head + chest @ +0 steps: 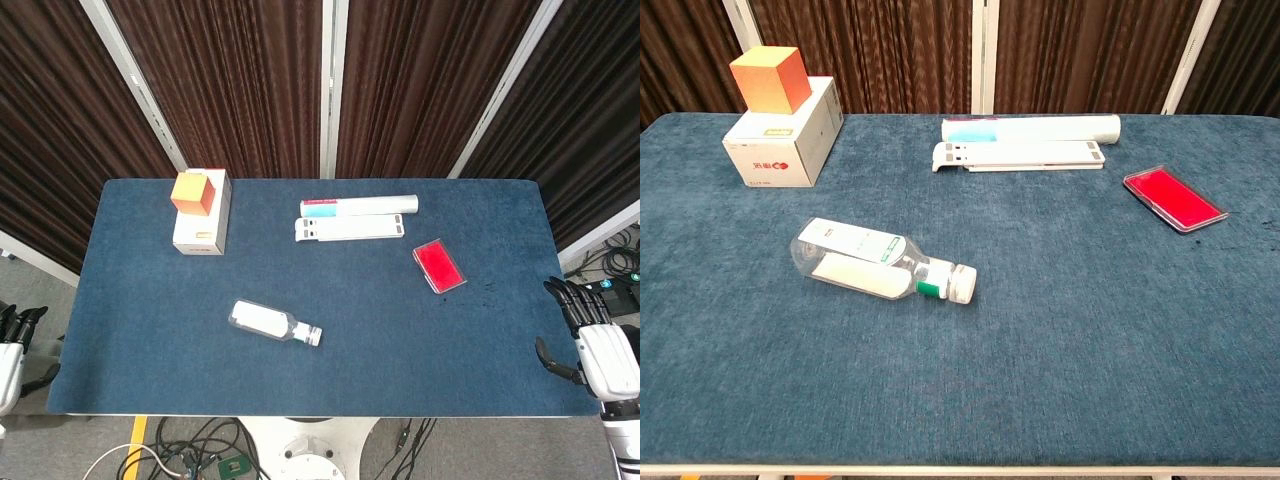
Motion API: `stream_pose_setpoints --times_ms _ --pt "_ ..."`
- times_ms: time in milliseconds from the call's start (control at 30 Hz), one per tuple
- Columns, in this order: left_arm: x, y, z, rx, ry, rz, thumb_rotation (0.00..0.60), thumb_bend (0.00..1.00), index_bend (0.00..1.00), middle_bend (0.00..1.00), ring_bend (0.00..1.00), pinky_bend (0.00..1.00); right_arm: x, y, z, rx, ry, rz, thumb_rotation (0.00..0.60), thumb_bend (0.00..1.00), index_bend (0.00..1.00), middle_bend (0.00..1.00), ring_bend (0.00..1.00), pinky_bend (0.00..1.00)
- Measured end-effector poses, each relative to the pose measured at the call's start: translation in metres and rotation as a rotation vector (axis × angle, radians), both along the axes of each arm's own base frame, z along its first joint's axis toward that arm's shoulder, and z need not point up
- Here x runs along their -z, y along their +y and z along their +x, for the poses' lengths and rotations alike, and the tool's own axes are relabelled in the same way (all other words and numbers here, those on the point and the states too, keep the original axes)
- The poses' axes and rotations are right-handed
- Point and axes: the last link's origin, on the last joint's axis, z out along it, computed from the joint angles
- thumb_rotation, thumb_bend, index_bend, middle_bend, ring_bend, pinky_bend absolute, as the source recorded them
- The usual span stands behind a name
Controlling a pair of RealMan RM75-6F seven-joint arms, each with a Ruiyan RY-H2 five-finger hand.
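Both the left hand [12, 345] and the right hand [600, 345] hung off the table [400, 330] edges, fingers released and grasping nothing, with the clear bottle [273, 322] lying untouched between them.

1. The left robot hand [12, 350] sits at the near left, mostly cut off by the frame edge, dark fingers pointing away; its grip cannot be judged.
2. The right robot hand [595, 345] sits at the near right, fingers apart, holding nothing.
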Motion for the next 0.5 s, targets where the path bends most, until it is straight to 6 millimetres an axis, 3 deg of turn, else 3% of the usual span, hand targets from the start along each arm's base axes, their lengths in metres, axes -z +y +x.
stream_pose_setpoints --times_ms 267,500 --pt "-0.001 0.005 0.006 0.029 0.015 -0.008 0.6 0.19 0.15 0.15 0.06 0.05 -0.002 -0.002 0.001 -0.015 0.0 0.002 0.6 0.38 0.03 0.04 0.0 0.0" --pt "0.001 0.029 0.015 0.113 0.018 -0.055 0.6 0.19 0.15 0.15 0.06 0.06 -0.01 -0.002 -0.002 -0.017 -0.017 -0.018 0.6 0.38 0.0 0.03 0.0 0.0"
